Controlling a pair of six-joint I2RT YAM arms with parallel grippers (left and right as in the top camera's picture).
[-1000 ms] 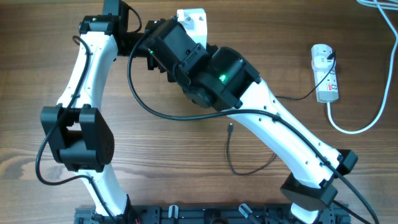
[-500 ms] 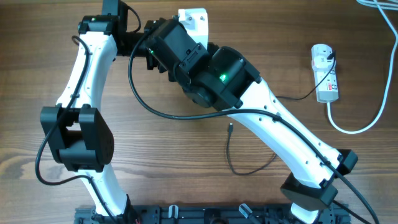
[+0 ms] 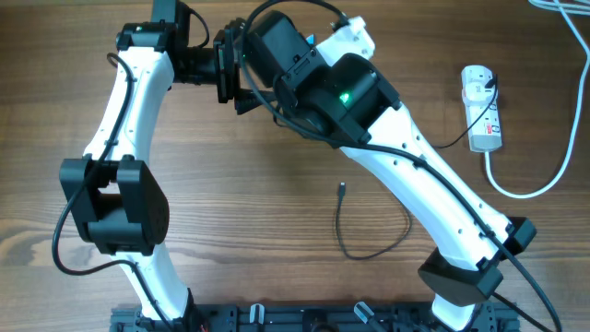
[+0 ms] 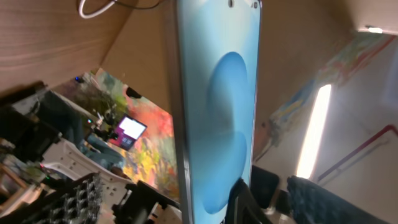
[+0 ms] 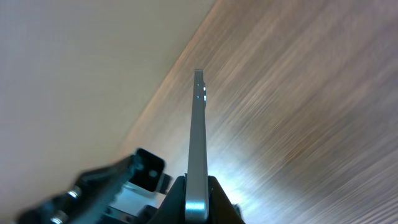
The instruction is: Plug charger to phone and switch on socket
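The phone (image 4: 217, 106) is held up off the table, its cyan screen filling the left wrist view. In the right wrist view it shows edge-on (image 5: 198, 137), and my right gripper (image 5: 198, 185) is shut on its two faces. Its lower end sits in the fingers of my right gripper, with one dark finger in front of the screen; my left gripper is wide open. In the overhead view both grippers meet at the back middle, left (image 3: 226, 74) and right (image 3: 253, 55). The charger (image 3: 342, 190) lies loose mid-table, its plug in the socket (image 3: 483, 111).
The socket's white lead (image 3: 525, 189) loops along the right edge of the table. My right arm (image 3: 415, 175) stretches diagonally over the middle of the table and covers part of the charger cable. A black rail (image 3: 304, 318) runs along the front edge.
My right wrist has rolled and shifted toward the back of the table, turning the phone with it. The left arm, the charger and the socket have not moved.
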